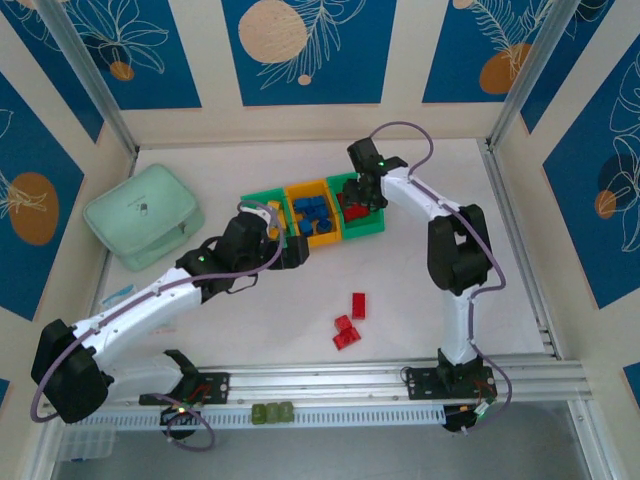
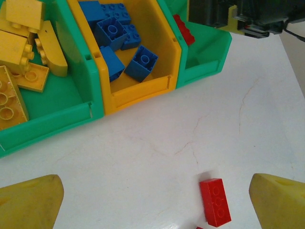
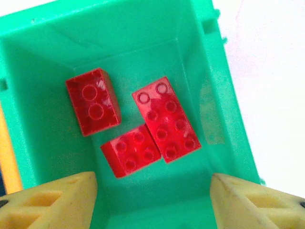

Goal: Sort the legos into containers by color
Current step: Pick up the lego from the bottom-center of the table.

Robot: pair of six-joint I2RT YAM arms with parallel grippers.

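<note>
From above, the right claw (image 1: 366, 192) hangs over the right-hand green plastic bin (image 1: 378, 226), while a few small red plastic bricks (image 1: 357, 305) lie loose on the white bench (image 1: 300, 320), apparently nearer to the left claw (image 1: 292, 250). In the left wrist view this claw is spread wide and empty. One red brick (image 2: 215, 201) lies near the finger (image 2: 279, 200) at the right of the view, its long axis crossing the closing line. In the right wrist view the right claw (image 3: 152, 200) is released, holding nothing, above three red bricks (image 3: 167, 119) inside the bin.

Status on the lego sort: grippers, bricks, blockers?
Left gripper open, high over table. Right gripper open above right green bin, three red bricks inside. Loose red bricks on table, nothing blocking.
</note>
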